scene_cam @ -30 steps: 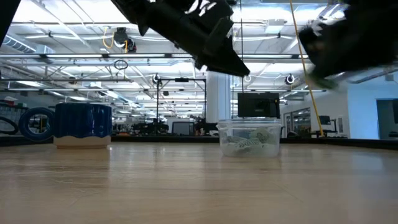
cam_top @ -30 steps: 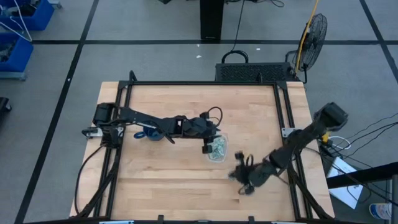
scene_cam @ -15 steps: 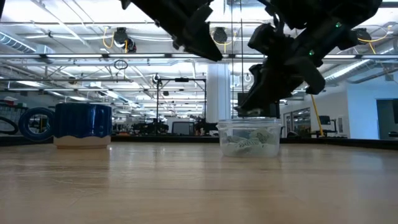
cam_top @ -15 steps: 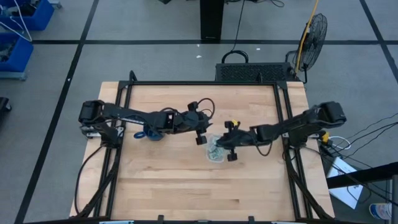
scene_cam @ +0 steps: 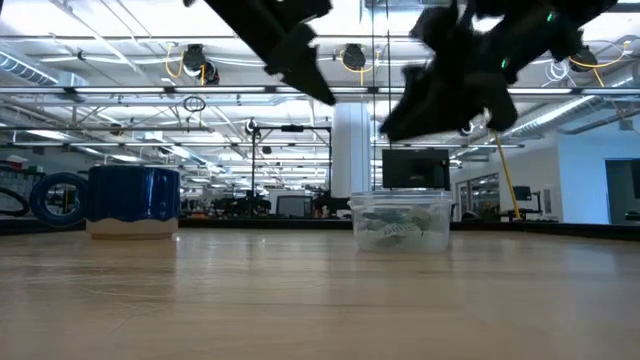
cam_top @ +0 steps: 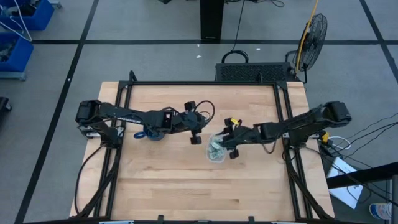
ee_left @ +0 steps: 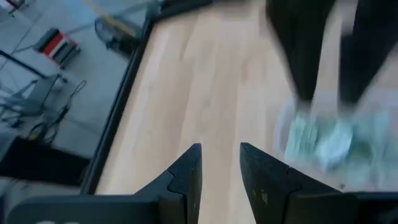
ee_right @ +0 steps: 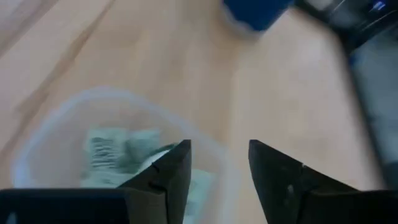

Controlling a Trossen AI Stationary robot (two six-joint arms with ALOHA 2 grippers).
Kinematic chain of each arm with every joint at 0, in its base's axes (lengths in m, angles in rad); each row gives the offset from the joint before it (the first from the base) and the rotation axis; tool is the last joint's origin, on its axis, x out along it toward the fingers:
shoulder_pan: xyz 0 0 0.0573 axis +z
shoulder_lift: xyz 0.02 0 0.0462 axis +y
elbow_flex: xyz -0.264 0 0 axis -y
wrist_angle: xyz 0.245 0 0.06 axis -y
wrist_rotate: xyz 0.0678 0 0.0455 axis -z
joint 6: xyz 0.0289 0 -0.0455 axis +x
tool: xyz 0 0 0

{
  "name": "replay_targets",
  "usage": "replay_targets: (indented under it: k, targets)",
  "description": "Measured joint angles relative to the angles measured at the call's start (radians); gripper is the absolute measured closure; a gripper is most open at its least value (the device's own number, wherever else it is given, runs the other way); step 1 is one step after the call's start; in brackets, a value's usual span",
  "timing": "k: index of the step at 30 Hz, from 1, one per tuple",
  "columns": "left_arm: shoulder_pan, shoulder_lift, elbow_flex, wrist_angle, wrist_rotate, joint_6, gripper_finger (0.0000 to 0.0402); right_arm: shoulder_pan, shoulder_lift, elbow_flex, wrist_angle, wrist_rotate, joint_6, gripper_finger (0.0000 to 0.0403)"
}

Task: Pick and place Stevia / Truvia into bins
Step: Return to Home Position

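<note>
The clear plastic tub [cam_top: 216, 150] stands on the table's middle, also in the low view [scene_cam: 401, 222]. Several pale green and white packets [ee_right: 118, 152] lie inside it and also show in the left wrist view [ee_left: 323, 138]. My right gripper [cam_top: 231, 150] hangs open and empty above the tub's right rim; the right wrist view shows the gap between its fingers [ee_right: 217, 158]. My left gripper [cam_top: 195, 138] is open and empty in the air, just left of the tub and on its far side [ee_left: 219, 162].
A dark blue mug [scene_cam: 133, 200] stands left of the tub, under my left arm [cam_top: 149, 132]. Black frame rails [cam_top: 283, 112] run along the table's sides. Bare wood [cam_top: 186, 186] lies on the near side of the tub.
My right gripper has swung from the table's near right up to the tub's right rim, then risen a little above it. My left gripper has drawn back from over the tub toward the table's left and far side.
</note>
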Motion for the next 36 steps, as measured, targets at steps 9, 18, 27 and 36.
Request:
replay_targets:
  k: [9,18,27,36]
  targets:
    - [-0.03,-0.281,0.0,-0.507,-0.116,-0.184,0.0286,0.119,-0.427,0.001,-0.132,0.222,-0.006,0.026]
    - [-0.067,-0.65,-0.118,-0.768,-0.11,-0.44,0.0286,0.144,-0.737,0.002,-0.32,0.239,0.299,0.0261]
    - [-0.141,-1.03,-0.562,-0.399,-0.065,-0.518,0.0286,0.143,-0.822,-0.069,-0.569,0.213,0.503,0.0261]
    - [-0.145,-1.365,-0.812,-0.151,-0.046,-0.452,0.0286,0.143,-0.979,-0.358,-0.287,0.143,0.441,0.0261]
